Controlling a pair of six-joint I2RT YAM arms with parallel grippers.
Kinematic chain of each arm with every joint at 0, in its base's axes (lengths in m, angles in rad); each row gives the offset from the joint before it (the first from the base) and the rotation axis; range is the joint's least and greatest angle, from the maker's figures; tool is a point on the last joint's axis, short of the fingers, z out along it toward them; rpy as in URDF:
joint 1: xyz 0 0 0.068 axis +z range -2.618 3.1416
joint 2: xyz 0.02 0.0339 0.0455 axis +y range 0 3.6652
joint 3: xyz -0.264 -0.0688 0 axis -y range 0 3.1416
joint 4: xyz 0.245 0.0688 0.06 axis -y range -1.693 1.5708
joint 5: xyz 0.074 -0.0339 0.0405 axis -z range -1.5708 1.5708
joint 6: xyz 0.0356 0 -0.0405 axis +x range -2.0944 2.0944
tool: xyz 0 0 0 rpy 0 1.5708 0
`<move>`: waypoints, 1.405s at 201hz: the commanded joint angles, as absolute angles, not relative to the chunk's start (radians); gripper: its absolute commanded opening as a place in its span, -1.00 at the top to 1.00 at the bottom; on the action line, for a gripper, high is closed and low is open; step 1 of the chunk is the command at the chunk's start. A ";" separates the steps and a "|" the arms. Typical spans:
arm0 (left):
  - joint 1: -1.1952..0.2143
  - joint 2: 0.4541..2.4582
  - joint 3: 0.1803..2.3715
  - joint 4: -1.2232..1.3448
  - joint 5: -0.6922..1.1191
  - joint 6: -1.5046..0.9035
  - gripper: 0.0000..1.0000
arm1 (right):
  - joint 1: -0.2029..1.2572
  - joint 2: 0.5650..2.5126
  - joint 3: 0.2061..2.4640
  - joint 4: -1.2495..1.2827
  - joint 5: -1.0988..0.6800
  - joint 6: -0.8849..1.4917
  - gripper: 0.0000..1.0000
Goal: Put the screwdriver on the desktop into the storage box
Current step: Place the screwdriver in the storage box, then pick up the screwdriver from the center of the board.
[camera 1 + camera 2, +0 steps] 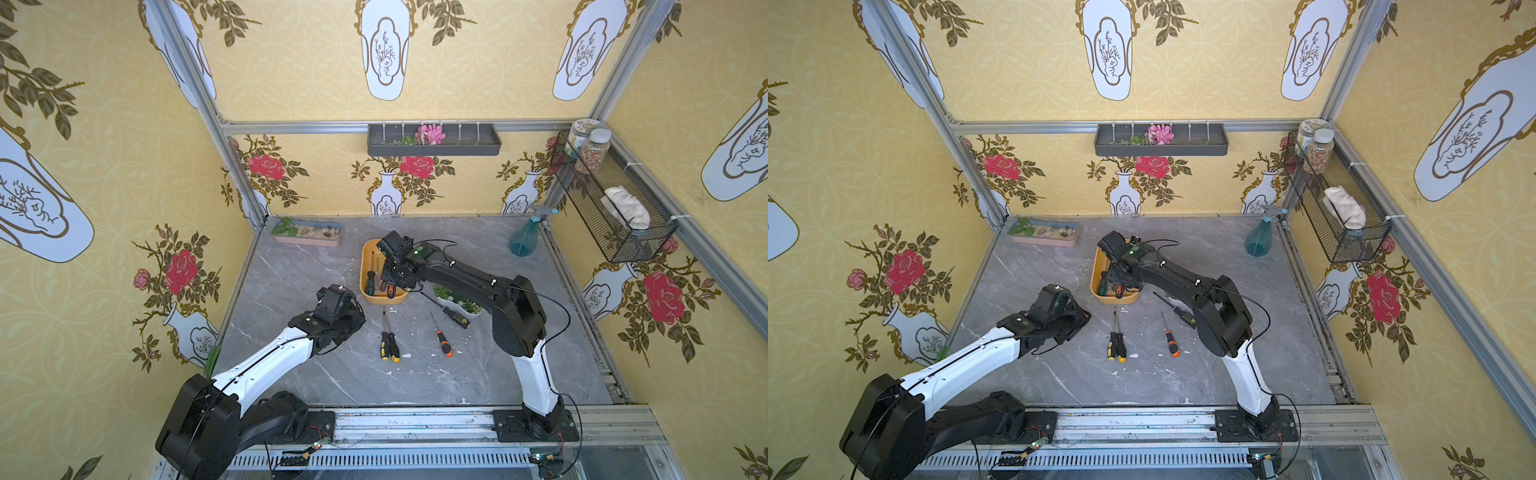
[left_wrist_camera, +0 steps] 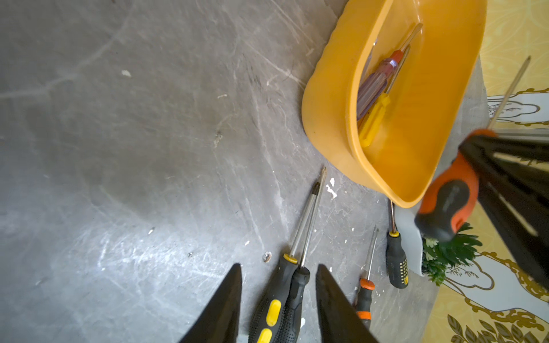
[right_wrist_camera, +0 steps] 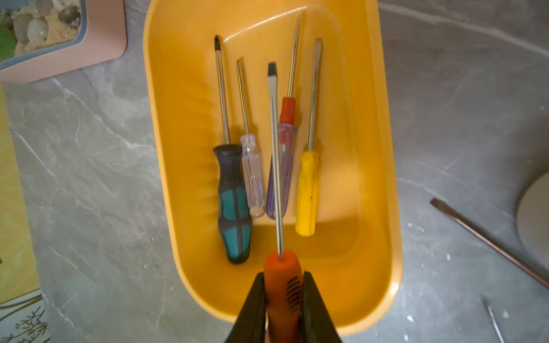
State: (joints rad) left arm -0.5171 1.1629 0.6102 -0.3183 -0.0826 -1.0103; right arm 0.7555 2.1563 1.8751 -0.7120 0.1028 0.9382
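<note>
The right gripper (image 3: 283,277) is clamping the screwdriver (image 3: 278,208) by its rubbery handle (image 3: 292,289) over the storage box's (image 3: 184,166) 6 o'clock end. It looks stiff and light, with a slippery shaft (image 3: 275,148). The left gripper (image 2: 278,265) is hovering part-open and empty over the desktop (image 2: 118,148).

overhead pair, wrist views share storage box (image 3: 166,148)

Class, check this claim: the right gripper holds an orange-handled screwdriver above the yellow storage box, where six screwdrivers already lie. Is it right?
Wrong count. The right gripper holds the orange-handled screwdriver above the storage box, but only four lie inside: teal-and-black screwdriver, clear screwdriver, purple screwdriver, yellow screwdriver. The right wrist view shows it.
</note>
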 commanded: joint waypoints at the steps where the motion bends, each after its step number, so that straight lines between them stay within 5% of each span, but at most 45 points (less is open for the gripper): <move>1: -0.512 1.174 0.616 -0.334 -0.074 -0.956 0.14 | 0.736 2.215 1.939 -0.720 0.088 0.907 0.78; 76: -0.497 1.238 0.662 -0.350 -0.074 -0.859 0.14 | 0.704 2.395 2.111 -0.790 0.066 0.885 0.72; 116: -0.495 1.267 0.681 -0.347 -0.065 -0.838 0.13 | 0.701 2.430 2.141 -0.797 0.058 0.894 0.02; 150: -0.495 1.263 0.684 -0.353 -0.053 -0.829 0.12 | 0.700 2.412 2.151 -0.806 0.064 0.880 -0.13; 203: -0.520 1.240 0.669 -0.368 0.046 -0.780 0.12 | 0.707 2.154 1.906 -0.708 0.093 0.807 -0.15; 282: -0.736 1.320 0.696 -0.504 0.054 -0.794 0.12 | 0.752 1.698 1.372 -0.709 0.155 0.827 -0.13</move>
